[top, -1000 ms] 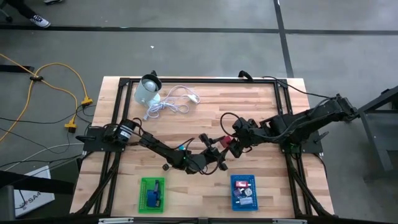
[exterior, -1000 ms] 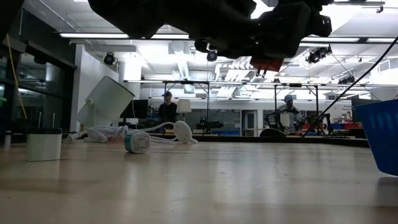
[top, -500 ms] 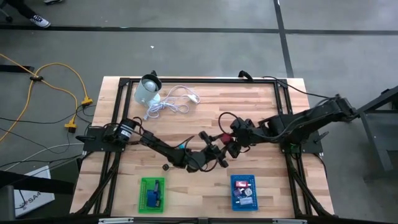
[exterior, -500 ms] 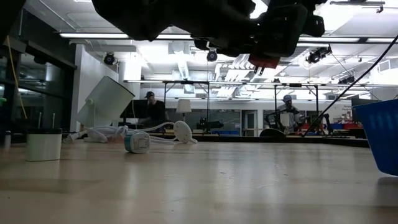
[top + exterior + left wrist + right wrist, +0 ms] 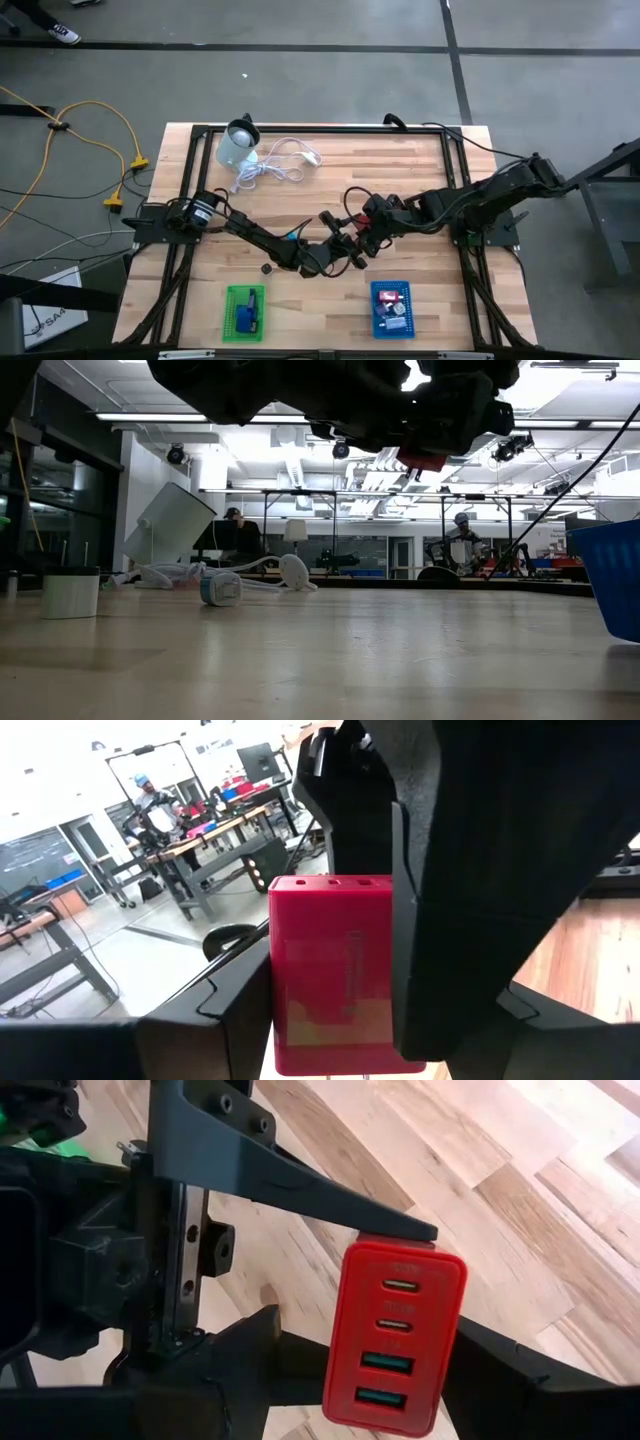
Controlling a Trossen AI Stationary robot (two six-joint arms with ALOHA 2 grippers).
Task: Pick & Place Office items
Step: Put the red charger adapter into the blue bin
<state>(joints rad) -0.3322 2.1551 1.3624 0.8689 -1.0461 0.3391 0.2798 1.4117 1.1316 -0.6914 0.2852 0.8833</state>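
A red charger block (image 5: 368, 238) with several ports on one face (image 5: 395, 1335) hangs in the air over the middle of the table. My left gripper (image 5: 357, 246) reaches in level from the left and is shut on it. My right gripper (image 5: 379, 228) slants down from the right. It is open, with a finger on each long side of the block (image 5: 395, 1380). In the low view the block (image 5: 424, 460) shows just below the dark grippers, high above the wood. My left gripper pinches the red charger between its two fingers, on two opposite faces (image 5: 282, 990). One finger (image 5: 300, 1190) lies on the end above the ports (image 5: 400, 1246); the other is hidden behind the block. The fingers come level from the table's left. The block is clear of the table. My right gripper: I cannot tell whether its fingers touch the block's sides.
A green bin (image 5: 245, 312) with blue pieces stands at the near left. A blue bin (image 5: 393, 308) with several pieces stands at the near right. A small dark piece (image 5: 266, 268) lies on the wood. A pale lamp (image 5: 237, 148) and a white cable (image 5: 275, 165) sit at the far left.
My right gripper has moved a little toward the table's left edge and down, closer around the red charger. The charger has stayed almost where it was.
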